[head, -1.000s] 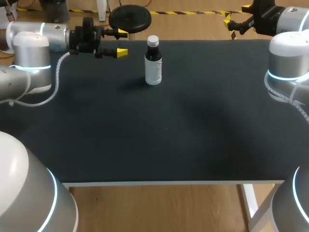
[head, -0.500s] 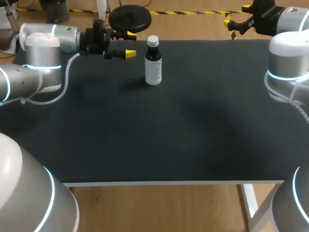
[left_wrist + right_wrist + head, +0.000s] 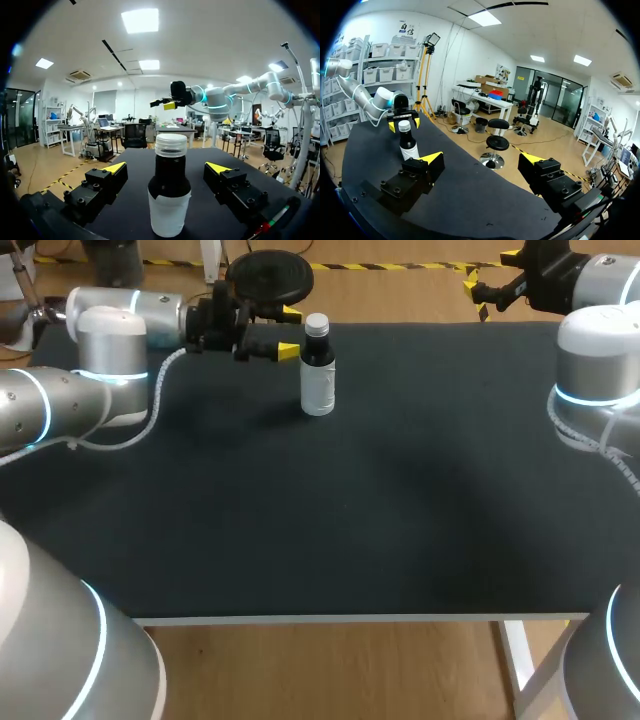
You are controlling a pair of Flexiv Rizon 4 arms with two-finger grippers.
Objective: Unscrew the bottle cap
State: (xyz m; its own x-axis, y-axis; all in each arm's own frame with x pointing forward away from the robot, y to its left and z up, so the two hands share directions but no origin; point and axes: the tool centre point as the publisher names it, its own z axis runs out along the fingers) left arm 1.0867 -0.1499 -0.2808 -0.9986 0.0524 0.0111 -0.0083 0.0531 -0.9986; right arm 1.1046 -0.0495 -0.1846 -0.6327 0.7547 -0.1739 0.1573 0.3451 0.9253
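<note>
My left end effector [image 3: 289, 332], fingers spread wide, is closing in along the far edge of the bench [image 3: 400, 500] — it is now sitting just beside the bottle [image 3: 318, 375] low over the bench, lined up but not yet around it. The bottle is standing upright near that edge with its cap [image 3: 317, 324] on, so I am judging a grip to be next — my right end effector [image 3: 488, 272], also spread open, is hanging well apart at the far right corner.
</note>
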